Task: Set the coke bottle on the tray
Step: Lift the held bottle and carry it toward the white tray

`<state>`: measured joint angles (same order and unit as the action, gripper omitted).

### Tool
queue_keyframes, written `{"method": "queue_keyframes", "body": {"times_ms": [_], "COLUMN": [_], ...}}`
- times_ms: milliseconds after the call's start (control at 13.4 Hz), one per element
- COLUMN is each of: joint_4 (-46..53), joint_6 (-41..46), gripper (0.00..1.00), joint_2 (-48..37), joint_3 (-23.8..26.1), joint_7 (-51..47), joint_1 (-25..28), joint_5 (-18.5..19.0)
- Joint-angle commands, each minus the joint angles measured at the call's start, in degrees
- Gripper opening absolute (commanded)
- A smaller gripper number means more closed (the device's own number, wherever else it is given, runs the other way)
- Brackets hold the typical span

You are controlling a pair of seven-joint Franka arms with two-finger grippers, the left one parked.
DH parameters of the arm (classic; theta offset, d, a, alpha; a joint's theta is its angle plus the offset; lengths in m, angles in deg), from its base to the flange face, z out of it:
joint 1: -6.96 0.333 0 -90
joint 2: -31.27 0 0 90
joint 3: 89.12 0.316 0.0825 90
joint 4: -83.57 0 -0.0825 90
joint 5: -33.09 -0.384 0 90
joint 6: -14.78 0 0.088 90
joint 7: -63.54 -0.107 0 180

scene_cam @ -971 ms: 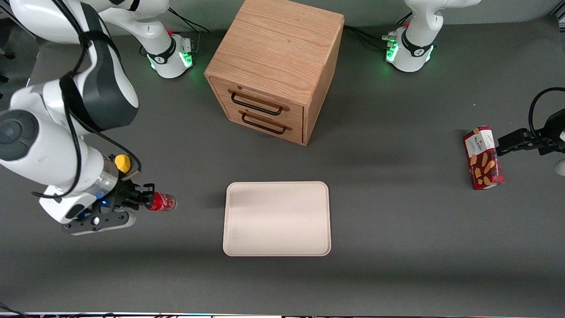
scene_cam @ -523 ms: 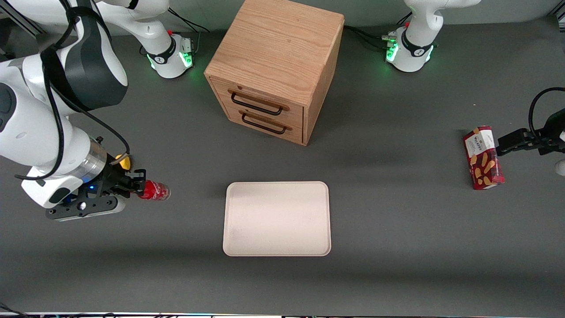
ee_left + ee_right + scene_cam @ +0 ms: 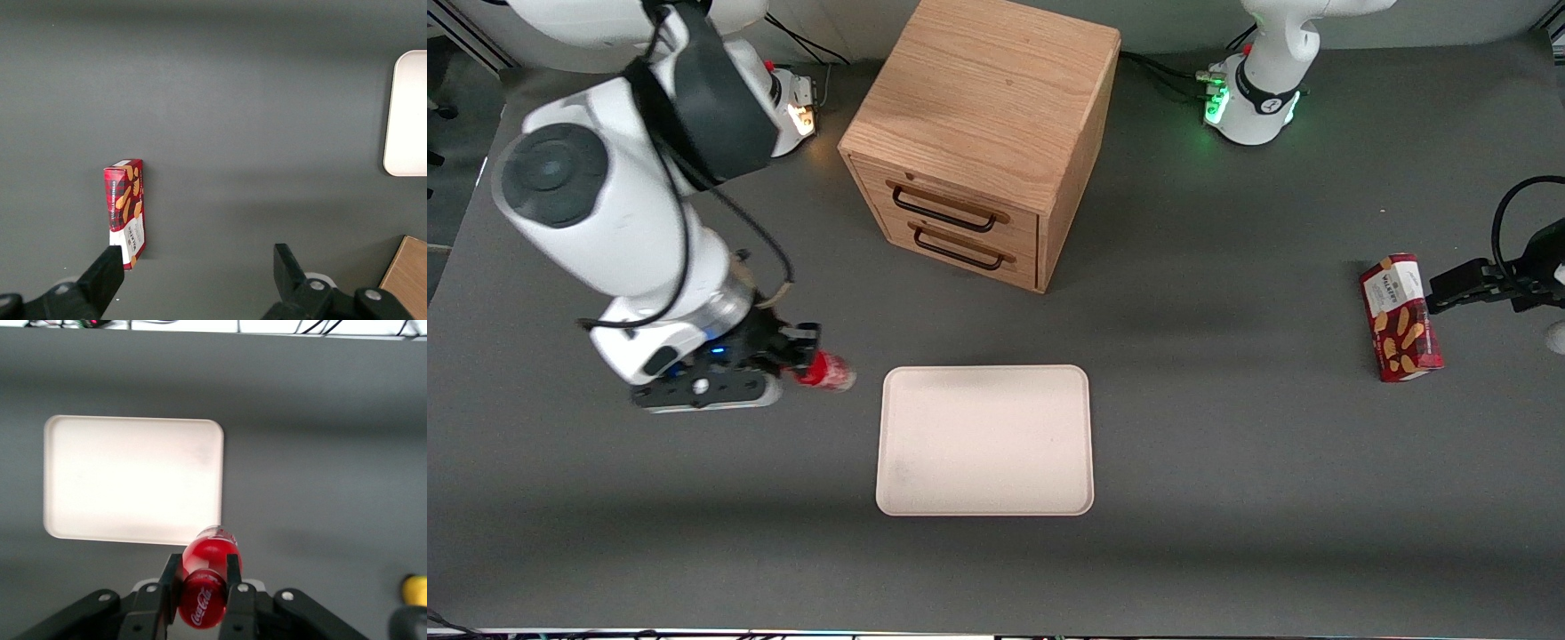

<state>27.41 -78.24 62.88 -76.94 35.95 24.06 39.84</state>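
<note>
My right gripper is shut on the coke bottle, a tiny bottle with a red cap and red label. It holds the bottle above the table, beside the tray's edge on the working arm's side. In the right wrist view the two fingers clamp the red cap of the bottle between them, gripper. The tray is flat, pale cream-pink, with nothing on it; it also shows in the right wrist view and its corner in the left wrist view.
A wooden two-drawer cabinet stands farther from the front camera than the tray. A red snack box lies toward the parked arm's end of the table, also in the left wrist view. A yellow object lies on the table.
My right arm has carried the bottle sideways toward the tray, from well apart to close beside its edge. The yellow object that was by the gripper is now hidden in the front view.
</note>
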Motion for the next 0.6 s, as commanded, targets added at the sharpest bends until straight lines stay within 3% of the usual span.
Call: {"method": "queue_keyframes", "body": {"times_ms": [0,523], "joint_4": [5.6,5.3], "joint_6": [-1.5,-13.4], "gripper": [0.00,0.00], "joint_2": [3.9,11.1], "joint_3": [1.2,0.2], "joint_7": [-5.4,-4.0], "joint_1": [1.3,1.3], "joint_5": [-0.2,1.3]}}
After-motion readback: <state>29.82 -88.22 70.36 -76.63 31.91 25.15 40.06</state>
